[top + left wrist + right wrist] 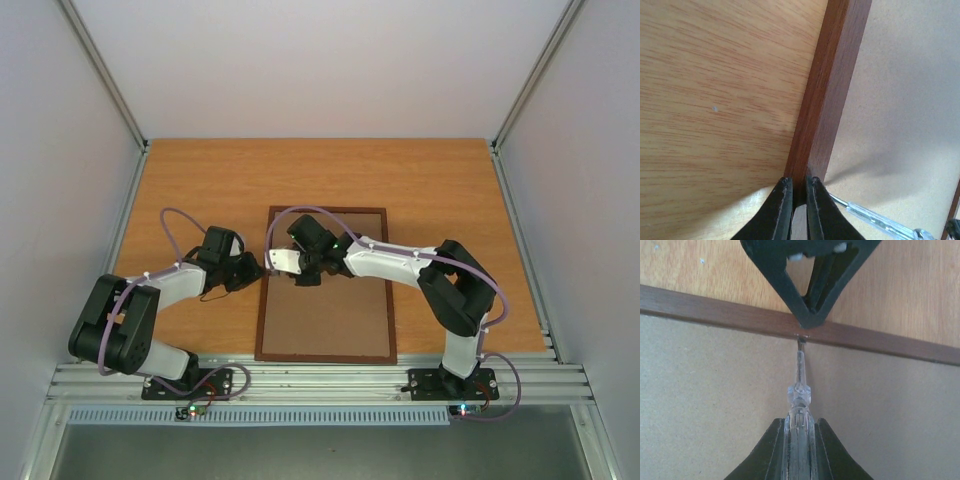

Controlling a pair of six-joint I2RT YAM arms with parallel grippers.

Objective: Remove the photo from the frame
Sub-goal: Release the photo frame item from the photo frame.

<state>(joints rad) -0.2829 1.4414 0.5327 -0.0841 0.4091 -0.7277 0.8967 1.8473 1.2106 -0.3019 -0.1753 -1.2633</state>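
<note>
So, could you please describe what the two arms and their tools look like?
The left arm and right arm match: white link shells between bulky black joints, a lilac cable looping along each, black base plates. The left tool and right tool have black, tapering fingers.

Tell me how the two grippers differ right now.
The left gripper is empty, fingers nearly together, tips on the frame; the right gripper is shut on a clear tool. The left hangs over the table, the right over the frame's back. Both meet at one spot on the frame's left rail.
</note>
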